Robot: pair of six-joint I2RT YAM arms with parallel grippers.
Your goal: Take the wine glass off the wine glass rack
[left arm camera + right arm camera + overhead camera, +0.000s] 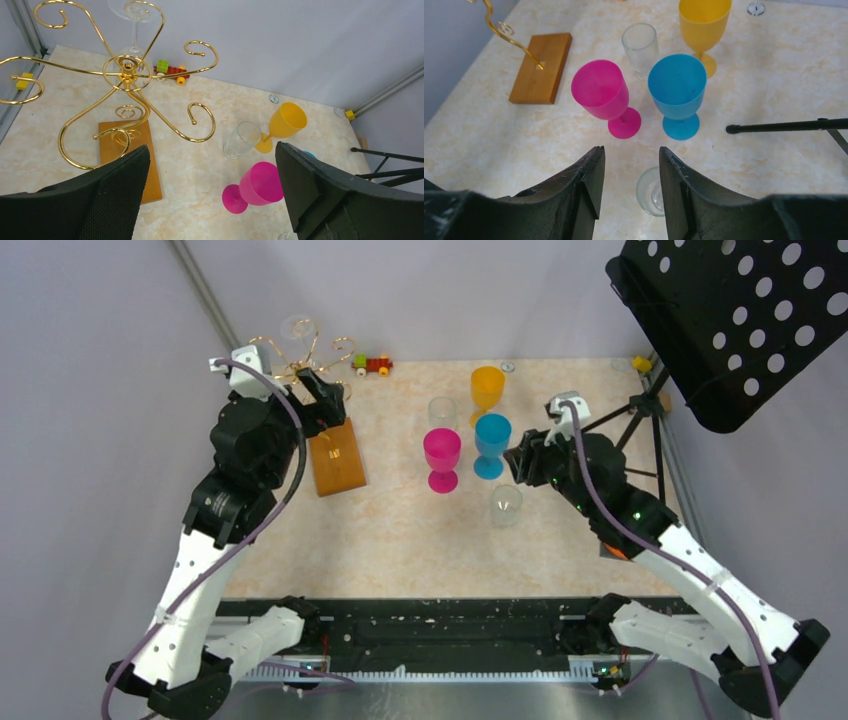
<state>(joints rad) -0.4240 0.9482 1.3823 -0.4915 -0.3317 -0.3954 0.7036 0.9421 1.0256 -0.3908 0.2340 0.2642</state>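
Note:
The gold wire rack (312,358) stands on a brown wooden base (336,456) at the back left. A clear wine glass (295,328) hangs upside down from its far spiral arm. In the left wrist view the rack (127,67) fills the upper left, with the wine glass (134,12) at the top edge. My left gripper (325,400) is open and empty (211,150), above the base and beside the rack's stem, on the near side of the hanging glass. My right gripper (522,455) is open and empty (630,150), over the table's middle.
Pink (442,455), blue (491,440) and yellow (487,390) goblets stand mid-table with a clear glass (443,412). Another clear glass (506,505) stands under my right gripper. A toy train (372,364) sits at the back. A black music stand (740,320) looms at the right.

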